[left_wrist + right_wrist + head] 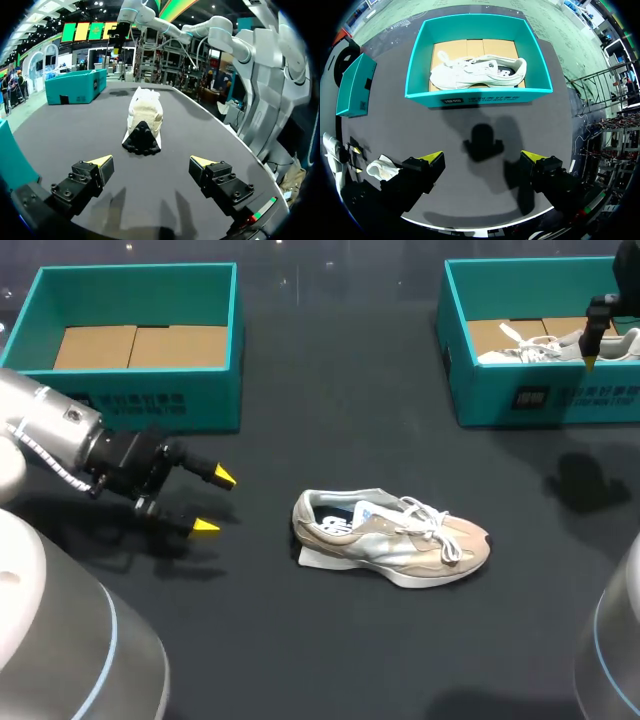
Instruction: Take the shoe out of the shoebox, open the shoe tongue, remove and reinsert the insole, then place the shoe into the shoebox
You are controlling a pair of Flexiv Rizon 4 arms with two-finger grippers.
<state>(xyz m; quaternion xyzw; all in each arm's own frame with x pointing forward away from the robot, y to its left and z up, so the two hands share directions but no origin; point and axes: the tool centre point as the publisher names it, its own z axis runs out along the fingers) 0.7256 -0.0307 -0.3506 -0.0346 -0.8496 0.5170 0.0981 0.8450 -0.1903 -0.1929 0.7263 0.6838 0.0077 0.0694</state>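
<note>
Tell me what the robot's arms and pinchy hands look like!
The left arm and right arm are fat, round, silvery-grey tubes with thin light-blue rings at the joints. The left arm has a black-and-white striped band near its wrist. The left gripper and right gripper are chunky black blocks dotted with round screw holes. Each has two fingers ending in pointy bright yellow tips.

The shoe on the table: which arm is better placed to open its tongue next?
Left. Its open gripper sits low beside the shoe, fingers aimed at the heel. The right gripper hangs above the far box, away from it.
</note>
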